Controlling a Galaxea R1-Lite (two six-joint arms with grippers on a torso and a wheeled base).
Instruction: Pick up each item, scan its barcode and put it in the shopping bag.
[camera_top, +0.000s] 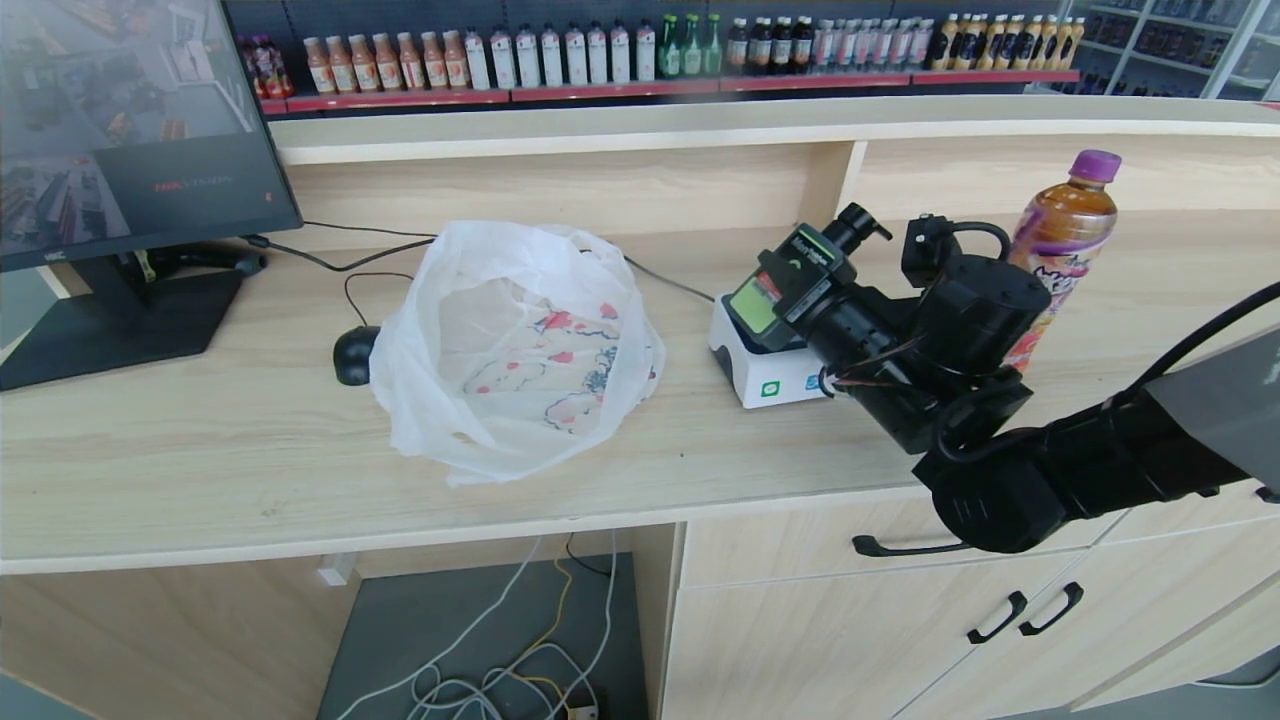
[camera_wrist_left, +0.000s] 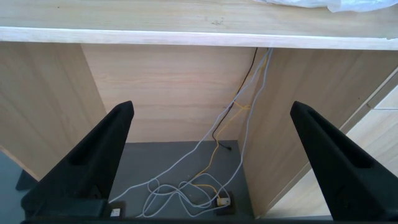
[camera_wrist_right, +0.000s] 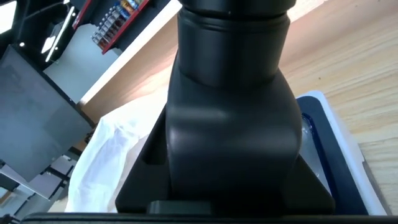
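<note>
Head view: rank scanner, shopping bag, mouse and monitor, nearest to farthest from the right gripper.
1. scanner, just below it.
2. shopping bag, to its left, mid-counter.
3. mouse, beyond the bag's left side.
4. monitor, far left end.

Red lettering on the dark monitor (camera_top: 130, 120), too small to read. Small green square sign on the white scanner (camera_top: 775, 380) front. Unreadable print on the bottle (camera_top: 1060, 240) label.
</note>
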